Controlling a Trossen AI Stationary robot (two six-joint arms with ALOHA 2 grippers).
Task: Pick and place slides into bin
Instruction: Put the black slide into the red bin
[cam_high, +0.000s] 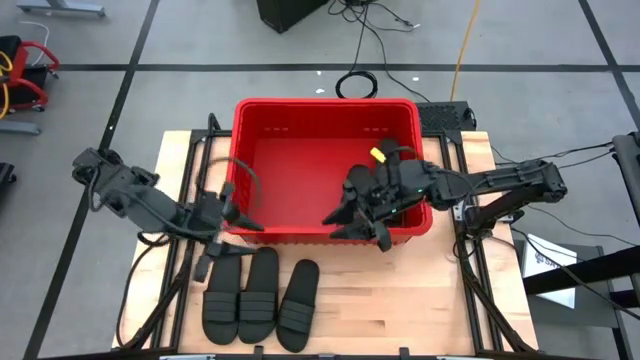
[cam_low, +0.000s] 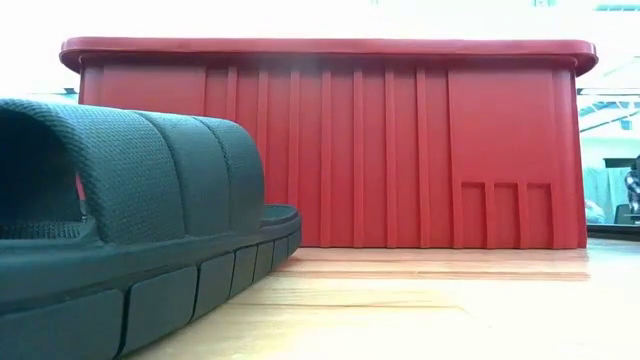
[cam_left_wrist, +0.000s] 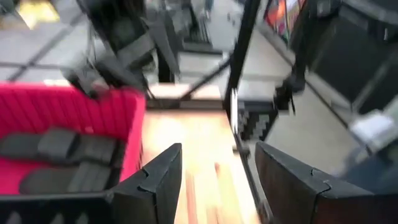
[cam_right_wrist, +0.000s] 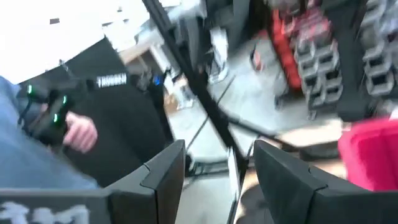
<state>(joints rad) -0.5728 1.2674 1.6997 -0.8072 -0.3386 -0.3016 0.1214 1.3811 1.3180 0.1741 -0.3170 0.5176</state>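
Now | left pincer (cam_high: 245, 222) spread, empty, at bin (cam_high: 325, 108) front-left | right pincer (cam_high: 352, 225) spread, empty, front wall.

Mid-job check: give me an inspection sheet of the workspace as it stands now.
Surface: wooden table, bare on its right side.
Job's things: red bin at the back; three black slides side by side on the table in front of it; at least two more slides lie inside the bin.
Clutter: nothing seen.
Tools: left tool open, empty, at the bin's front-left corner; right tool open, empty, over the bin's front wall.
Cables: coil and yellow lead on the floor.
Surroundings: a person's hand beyond the table.
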